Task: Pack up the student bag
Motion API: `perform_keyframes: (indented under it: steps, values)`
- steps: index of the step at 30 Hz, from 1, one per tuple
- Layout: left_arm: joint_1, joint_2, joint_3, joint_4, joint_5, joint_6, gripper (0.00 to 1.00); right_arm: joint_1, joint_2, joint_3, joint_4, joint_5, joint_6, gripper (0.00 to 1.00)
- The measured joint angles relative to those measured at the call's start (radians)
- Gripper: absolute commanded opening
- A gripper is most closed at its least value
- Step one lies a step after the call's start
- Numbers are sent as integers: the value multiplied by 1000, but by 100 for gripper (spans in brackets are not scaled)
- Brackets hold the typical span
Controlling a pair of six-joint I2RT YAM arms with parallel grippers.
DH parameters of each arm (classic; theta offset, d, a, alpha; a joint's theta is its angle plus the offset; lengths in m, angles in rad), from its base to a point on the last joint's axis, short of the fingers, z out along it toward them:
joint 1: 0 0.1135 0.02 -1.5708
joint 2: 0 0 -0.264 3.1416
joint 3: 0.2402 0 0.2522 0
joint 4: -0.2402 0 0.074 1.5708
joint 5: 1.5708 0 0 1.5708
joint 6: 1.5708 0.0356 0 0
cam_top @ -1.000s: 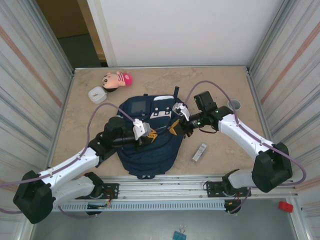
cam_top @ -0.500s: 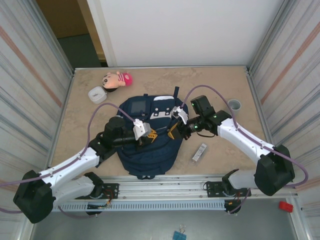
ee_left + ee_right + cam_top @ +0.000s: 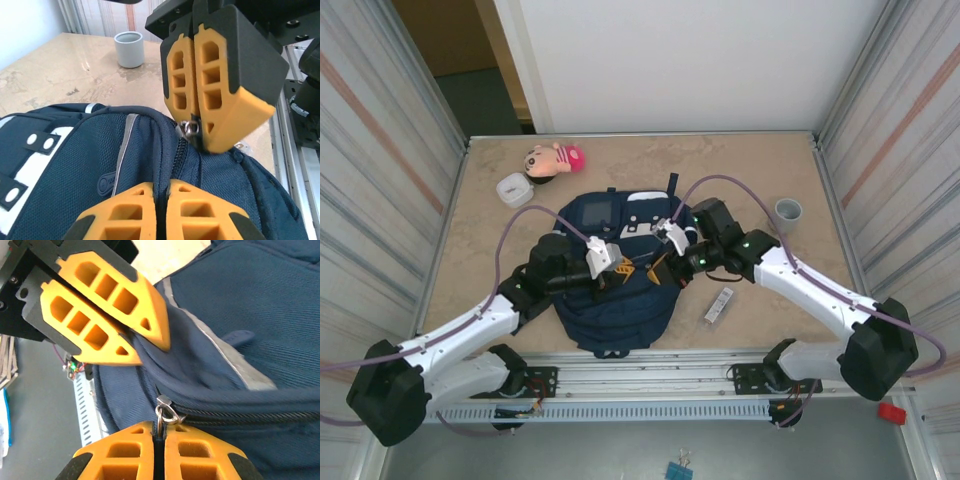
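The navy student bag [image 3: 616,305] lies flat at mid-table, front up, white patches toward the far end. My left gripper [image 3: 620,272] is shut on a fold of the bag's fabric beside the zipper line [image 3: 161,187]. Facing it closely from the right, my right gripper [image 3: 661,268] is shut on the metal zipper pull [image 3: 165,412], whose ring sits between the orange fingertips [image 3: 135,440]. In the right wrist view the left gripper [image 3: 150,352] pinches the blue cloth just above the zipper. The two grippers are nearly touching over the bag's middle.
A plush doll [image 3: 553,159] and a small white container [image 3: 514,189] lie at the far left. A grey cup [image 3: 787,211] stands at the right. A slim white object [image 3: 719,304] lies right of the bag. Metal rails run along the near edge.
My right gripper has moved left across the bag with the zipper pull, closing in on the left gripper. The left arm has held still.
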Motion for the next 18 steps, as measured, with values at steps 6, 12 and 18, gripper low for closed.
perform_keyframes:
  steps: [6, 12, 18]
  values:
    - [0, 12, 0, -2, 27, -2, 0, 51, -11, -8, 12, 53, 73, 29]
    - [3, 4, -1, 0, 56, 25, 0, -29, -169, -77, 54, 44, 163, 67]
    - [7, -7, -36, 31, 86, 60, 0, -186, -259, -110, 122, 23, 465, 64]
